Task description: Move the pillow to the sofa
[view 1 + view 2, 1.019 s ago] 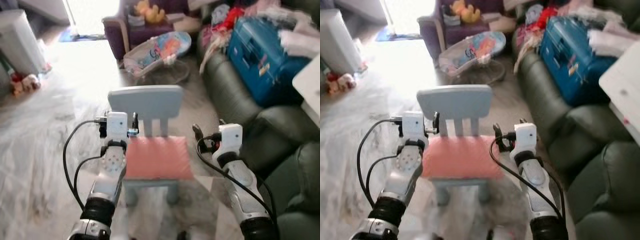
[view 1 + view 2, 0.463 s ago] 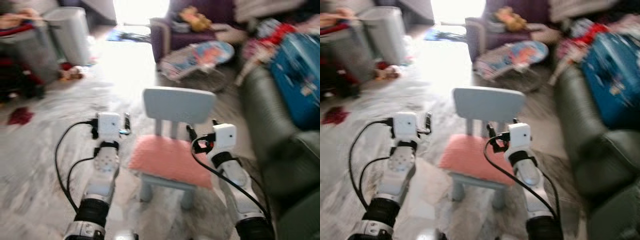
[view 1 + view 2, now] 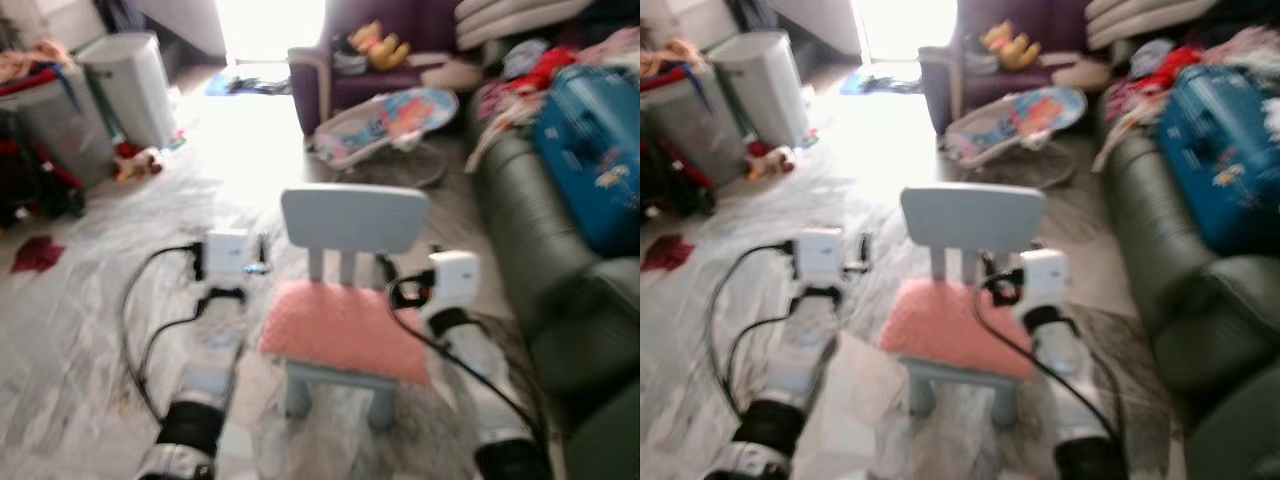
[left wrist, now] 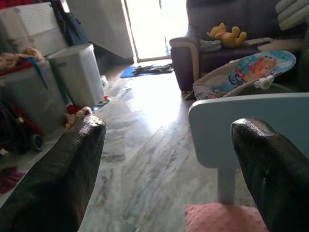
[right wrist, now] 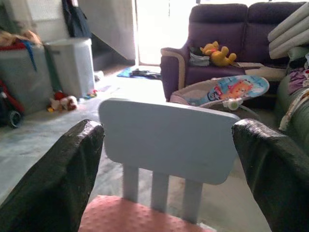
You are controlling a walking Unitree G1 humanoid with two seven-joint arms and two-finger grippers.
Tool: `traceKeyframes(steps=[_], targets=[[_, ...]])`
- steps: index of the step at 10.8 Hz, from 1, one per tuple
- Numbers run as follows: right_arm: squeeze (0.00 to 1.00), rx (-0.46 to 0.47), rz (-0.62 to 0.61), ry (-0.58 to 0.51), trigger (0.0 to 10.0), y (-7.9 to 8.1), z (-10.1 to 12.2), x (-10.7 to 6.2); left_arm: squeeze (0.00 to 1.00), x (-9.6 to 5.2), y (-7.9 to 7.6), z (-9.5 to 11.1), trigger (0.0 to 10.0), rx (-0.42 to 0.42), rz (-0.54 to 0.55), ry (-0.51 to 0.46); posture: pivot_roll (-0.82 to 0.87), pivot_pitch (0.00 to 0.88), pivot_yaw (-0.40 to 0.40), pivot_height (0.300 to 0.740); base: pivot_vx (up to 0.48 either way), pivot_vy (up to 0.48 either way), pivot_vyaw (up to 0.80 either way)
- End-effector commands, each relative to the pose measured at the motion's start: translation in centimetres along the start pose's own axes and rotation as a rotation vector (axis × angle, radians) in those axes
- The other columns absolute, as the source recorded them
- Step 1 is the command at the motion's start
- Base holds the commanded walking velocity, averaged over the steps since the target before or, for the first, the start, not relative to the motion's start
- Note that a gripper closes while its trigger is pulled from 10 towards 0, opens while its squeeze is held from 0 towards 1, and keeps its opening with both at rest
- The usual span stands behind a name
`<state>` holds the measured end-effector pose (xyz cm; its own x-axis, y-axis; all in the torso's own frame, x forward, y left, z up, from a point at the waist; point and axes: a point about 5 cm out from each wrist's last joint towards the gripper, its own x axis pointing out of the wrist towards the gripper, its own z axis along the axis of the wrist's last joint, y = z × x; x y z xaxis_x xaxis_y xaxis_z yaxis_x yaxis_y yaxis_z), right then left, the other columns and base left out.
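Both my left tool (image 3: 262, 258) and right tool (image 3: 386, 268) spread, flanking the pink pillow (image 3: 345, 330) on the chair (image 3: 353, 220): soft, light; pinch opposite edges.

You have two silver-grey jointed arms, each ending in a white box-shaped wrist housing. Black cables loop from each housing back along the forearm, and black ribbed collars ring the arms lower down. The left pincer (image 4: 164, 179) and right pincer (image 5: 166, 174) each carry two broad black fingers (image 4: 58, 179) with a matte, slightly textured skin.
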<state>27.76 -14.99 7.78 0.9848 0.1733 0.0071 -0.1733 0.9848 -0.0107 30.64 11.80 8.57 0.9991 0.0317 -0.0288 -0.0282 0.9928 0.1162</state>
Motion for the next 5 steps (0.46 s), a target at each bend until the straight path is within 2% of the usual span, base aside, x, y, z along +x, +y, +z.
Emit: traceKeyframes(steps=[1, 2, 5], targets=[[0.0, 0.015, 0.012, -0.007, 10.0, 0.8, 0.31, 0.44, 0.0, 0.08, 1.19, -0.27, 10.0, 0.02, 0.024, 0.014, -0.04, 0.0, 0.022, 0.74, 0.0, 0.0, 0.0], [0.0, 0.017, 0.008, -0.002, 10.0, 0.77, 0.25, 0.45, 0.0, 0.04, 1.19, -0.3, 10.0, 0.019, 0.023, 0.015, -0.04, 0.0, 0.022, 0.74, 0.0, 0.0, -0.47], [0.0, 0.015, 0.002, -0.008, 10.0, 0.71, 0.35, 0.5, 0.0, -0.15, 0.87, -0.24, 10.0, 0.011, -0.011, 0.002, -0.04, 0.0, 0.02, 0.74, 0.381, 0.0, -0.8]])
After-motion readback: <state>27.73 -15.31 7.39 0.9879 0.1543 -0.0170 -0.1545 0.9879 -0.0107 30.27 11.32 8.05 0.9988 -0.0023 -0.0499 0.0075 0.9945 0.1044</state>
